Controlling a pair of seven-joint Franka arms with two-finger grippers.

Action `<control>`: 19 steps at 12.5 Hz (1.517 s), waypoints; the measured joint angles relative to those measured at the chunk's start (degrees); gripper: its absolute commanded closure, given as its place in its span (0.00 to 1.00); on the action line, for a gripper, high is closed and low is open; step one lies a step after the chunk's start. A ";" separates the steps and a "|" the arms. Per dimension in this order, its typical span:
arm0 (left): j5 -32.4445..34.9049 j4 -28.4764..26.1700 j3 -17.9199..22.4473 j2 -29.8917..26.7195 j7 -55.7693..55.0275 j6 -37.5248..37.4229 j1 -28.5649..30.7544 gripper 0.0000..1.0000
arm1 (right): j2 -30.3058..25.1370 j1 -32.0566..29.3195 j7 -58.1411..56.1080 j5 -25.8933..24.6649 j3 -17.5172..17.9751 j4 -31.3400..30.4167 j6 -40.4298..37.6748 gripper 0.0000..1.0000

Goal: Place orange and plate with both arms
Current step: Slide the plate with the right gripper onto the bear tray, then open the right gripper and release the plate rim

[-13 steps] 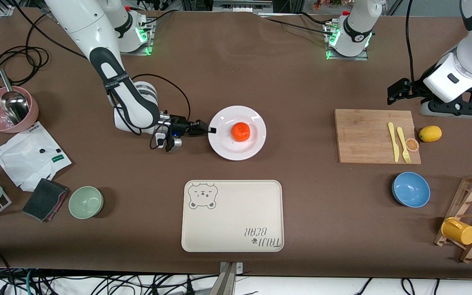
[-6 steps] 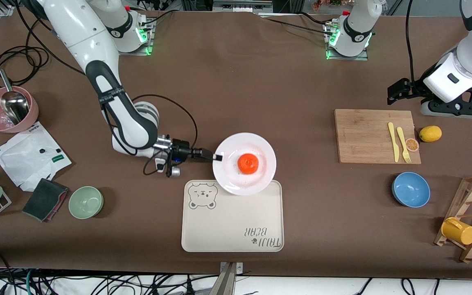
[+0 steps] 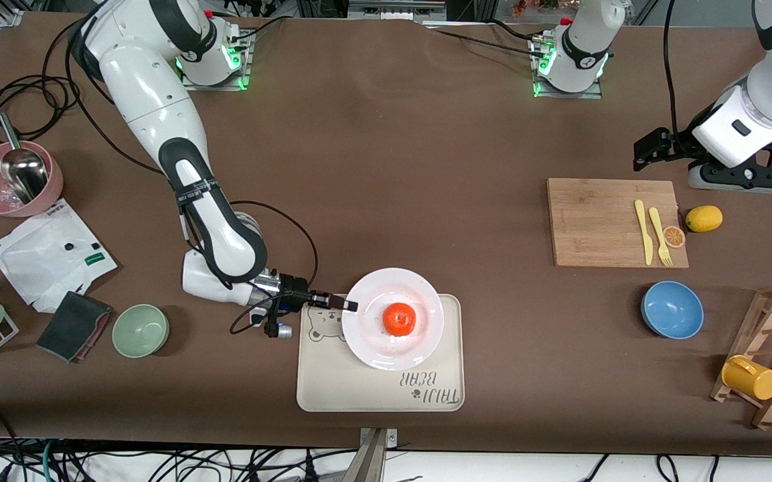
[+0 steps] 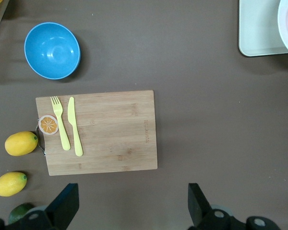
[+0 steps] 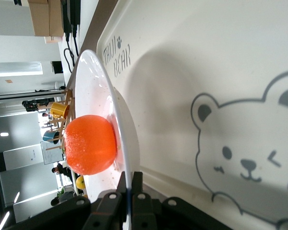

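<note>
Our right gripper (image 3: pixel 351 306) is clamped on the plate (image 3: pixel 392 318) rim at nine o'clock, holding it over the tray (image 3: pixel 379 391) with the orange (image 3: pixel 399 318) at centre. We move the plate level, slowly, so nothing rolls. The left gripper (image 3: pixel 640 152) waits, fingers apart, over the table above the board (image 3: pixel 600 224).

"TAIJI BEAR" — bear tray (image 3: pixel 372 391)
</note>
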 measured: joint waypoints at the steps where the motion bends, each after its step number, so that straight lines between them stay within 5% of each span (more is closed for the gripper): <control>1: 0.00 0.00 0.00 0.00 0.00 0.00 0.00 0.00 | 0.88 0.10 0.07 -0.31 -0.51 1.19 0.11 1.00; 7: 0.00 0.01 0.00 0.00 0.00 0.00 0.00 0.00 | 4.37 0.29 0.00 -1.13 -1.31 4.26 0.17 0.99; 10: 0.00 0.01 0.00 0.00 0.00 0.00 0.00 0.00 | 4.36 0.31 -0.54 -1.19 -1.37 4.35 0.18 0.72; 12: 0.00 0.01 0.00 0.00 0.00 -0.01 0.00 0.00 | 4.36 0.20 -0.88 -1.22 -1.47 4.74 0.17 0.66; 19: 0.00 0.01 0.00 0.00 0.00 -0.04 0.00 0.00 | 1.31 -0.13 -0.91 -6.98 -1.54 1.22 0.05 0.66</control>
